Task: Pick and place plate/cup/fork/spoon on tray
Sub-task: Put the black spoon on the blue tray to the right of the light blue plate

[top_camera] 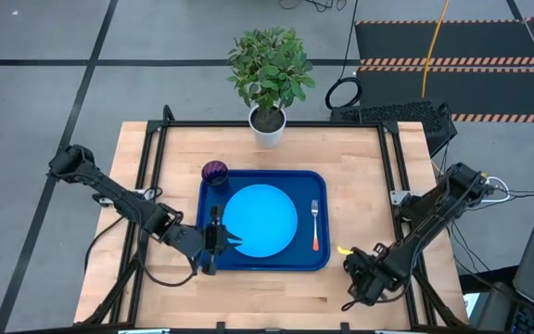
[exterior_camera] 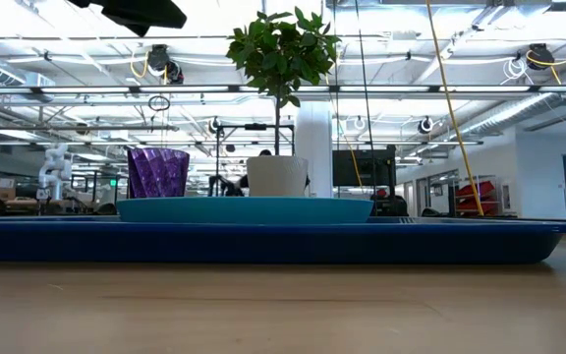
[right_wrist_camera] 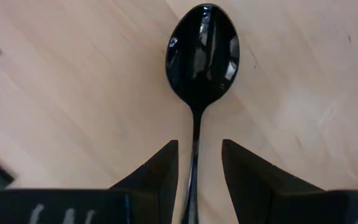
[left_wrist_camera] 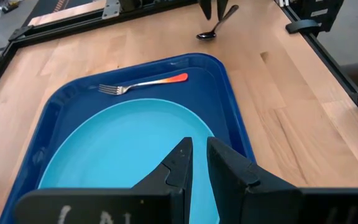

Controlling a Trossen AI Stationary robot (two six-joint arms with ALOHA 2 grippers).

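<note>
The dark blue tray (top_camera: 262,262) lies mid-table. The light-blue plate (top_camera: 260,220) lies flat in it. The orange-handled fork (top_camera: 315,225) lies on the tray floor to the right of the plate. The purple cup (top_camera: 214,172) stands upright at the tray's far left corner. The dark spoon (right_wrist_camera: 202,53) lies on the wood to the right of the tray. My right gripper (right_wrist_camera: 199,155) is low over it and open, with a finger on either side of the handle, not touching it. My left gripper (left_wrist_camera: 199,152) hovers over the plate's near left edge, fingers almost together and empty.
A white pot with a green plant (top_camera: 268,125) stands at the table's far edge, behind the tray. Black frame rails (top_camera: 392,158) run along the table's left and right sides. Bare wood (top_camera: 267,297) lies between the tray and the near edge.
</note>
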